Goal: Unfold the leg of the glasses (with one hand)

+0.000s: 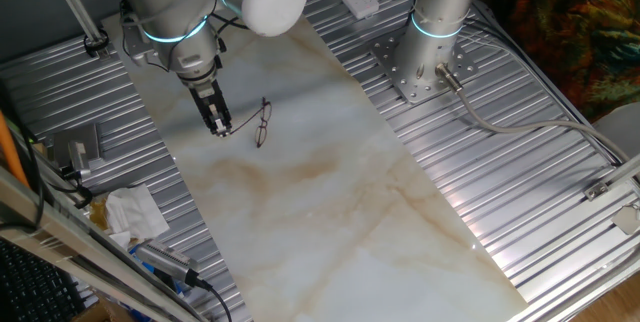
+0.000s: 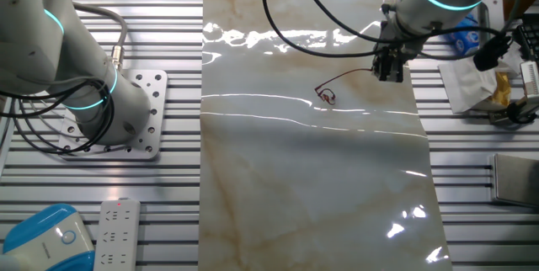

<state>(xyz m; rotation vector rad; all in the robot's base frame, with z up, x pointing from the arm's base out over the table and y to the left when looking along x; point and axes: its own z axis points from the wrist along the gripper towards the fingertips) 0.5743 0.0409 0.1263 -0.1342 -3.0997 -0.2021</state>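
glasses hang above marble table point(image 1: 330, 212); tool point(image 1: 220, 128) grips one leg

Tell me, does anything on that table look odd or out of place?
Mostly no. The glasses hang above the marble sheet with one leg swung out toward the gripper, so they look lopsided. A crumpled tissue sits off the sheet on the ribbed metal table. Nothing looks spilled or broken.
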